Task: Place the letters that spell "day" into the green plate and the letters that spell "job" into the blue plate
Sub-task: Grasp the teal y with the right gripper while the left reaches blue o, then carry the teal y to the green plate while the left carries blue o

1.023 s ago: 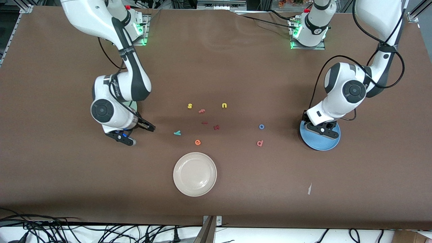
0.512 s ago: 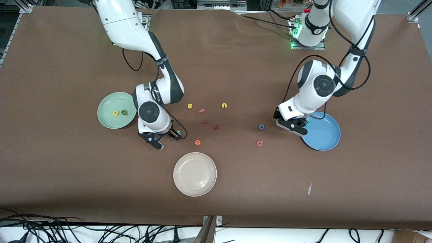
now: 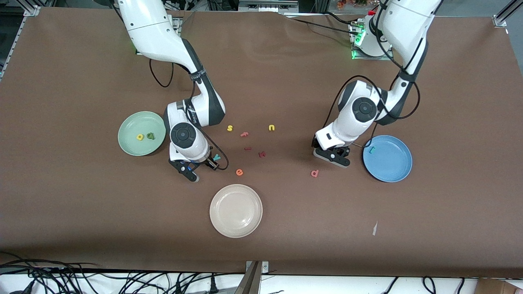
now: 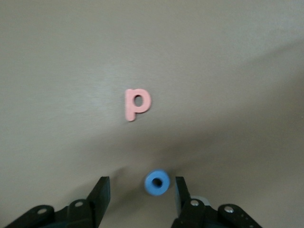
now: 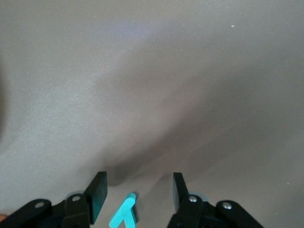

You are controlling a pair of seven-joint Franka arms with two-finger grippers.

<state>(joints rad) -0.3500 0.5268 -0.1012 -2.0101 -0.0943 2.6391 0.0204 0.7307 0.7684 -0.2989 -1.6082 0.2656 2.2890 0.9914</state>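
My right gripper hangs open just off the green plate; the teal "y" lies loose on the table between its fingers. In that plate lie a yellow letter and a green letter. My left gripper is open and low over the table beside the blue plate, and the blue "o" sits between its fingers, close to one pad. In the front view the "o" is hidden. The pink "b" lies nearer the camera. A teal "j" rests in the blue plate.
A cream plate sits nearest the camera, mid-table. An orange "e", yellow "s" and "u", and three dark red letters lie scattered between the two grippers.
The right arm swung from over the green plate to the "y", and its jaws narrowed. The left arm moved off the blue plate to the "o", uncovering the "j".
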